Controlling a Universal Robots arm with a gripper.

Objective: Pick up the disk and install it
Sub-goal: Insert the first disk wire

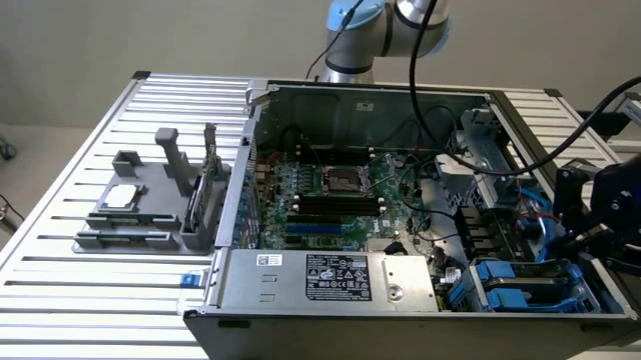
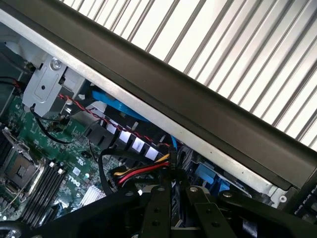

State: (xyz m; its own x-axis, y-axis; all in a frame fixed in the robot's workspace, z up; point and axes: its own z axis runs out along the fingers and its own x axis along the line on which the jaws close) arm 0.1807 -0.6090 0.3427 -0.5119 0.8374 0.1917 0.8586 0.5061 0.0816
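**A:** Where was the disk [image 1: 526,285] when you looked?

**B:** Low in the open computer case [image 1: 371,101], in the drive bay at the near corner on the exterior view's right. Grey drive, bright blue carrier round it. Power supply [image 1: 331,279] near it, cables between.

**A:** And the hand [image 1: 599,216]?

**B:** Dark, hanging over the case's edge on the exterior view's right, above that bay and near the disk. Contact, couldn't make out. Almost closed.

**A:** From the wrist?

**B:** The green motherboard [image 2: 54,163] past the case's side rail. A red, yellow and black cable bundle [image 2: 143,171] just ahead of the hand.

**A:** The rest of the counter [image 1: 60,300]?

**B:** Slatted metal. A grey fixture [image 1: 150,225] on the exterior view's left, just beside the case. A small silver chip [image 1: 120,196] lay on it, and a thin dark card [image 1: 212,157] stood upright on the side toward the case.
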